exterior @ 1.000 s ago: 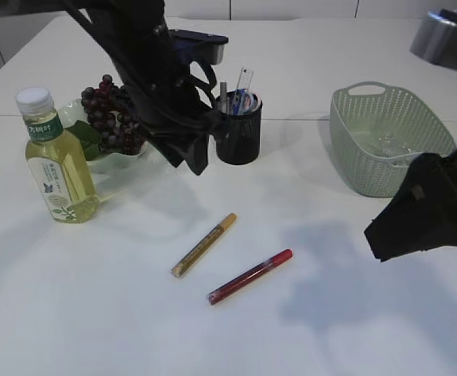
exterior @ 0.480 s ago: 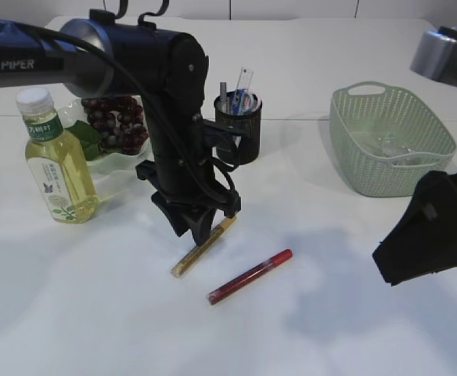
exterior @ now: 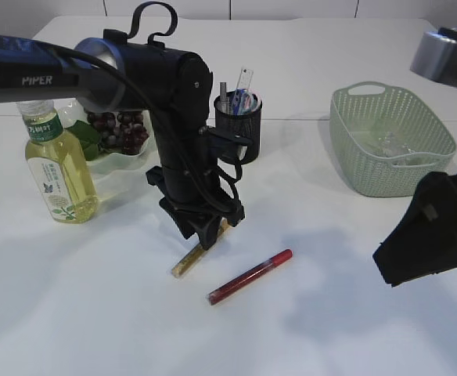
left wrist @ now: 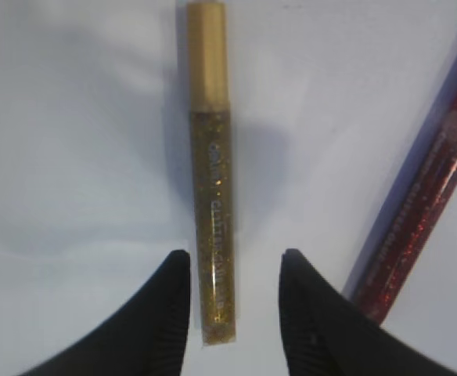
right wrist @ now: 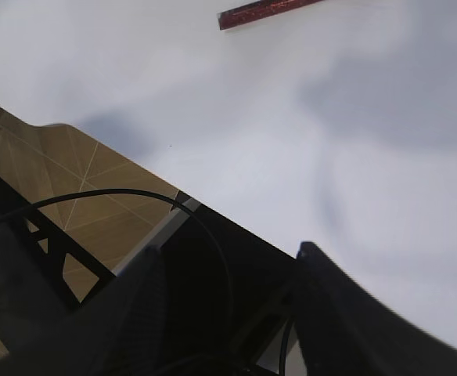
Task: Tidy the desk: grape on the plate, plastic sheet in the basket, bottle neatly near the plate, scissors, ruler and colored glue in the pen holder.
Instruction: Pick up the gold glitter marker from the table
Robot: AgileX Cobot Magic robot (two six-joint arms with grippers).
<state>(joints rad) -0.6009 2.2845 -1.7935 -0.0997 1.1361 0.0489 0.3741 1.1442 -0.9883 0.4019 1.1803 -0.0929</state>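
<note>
White letters reading "PIPER" run along the left arm [exterior: 33,80], which stretches in from the left. The bottle [exterior: 58,168] of yellow liquid at the left carries a green and white label whose print is too small to read. The gold glitter glue [left wrist: 211,204] has pale writing down its tube, too blurred to make out.

The left end effector [left wrist: 235,301] stands partly open, its two black fingers on either side of the gold tube's lower end, not visibly pressing it; the tube lies flat on the white tabletop [exterior: 95,313]. The red glitter glue [exterior: 250,276] lies just to the right and nearer. The right end effector [right wrist: 224,305] is open and empty, above the near right tabletop edge.

Grapes [exterior: 121,130] sit on the plate [exterior: 123,162] behind the bottle. The pen holder [exterior: 237,125] stands at centre far, the basket [exterior: 389,141] far right.
</note>
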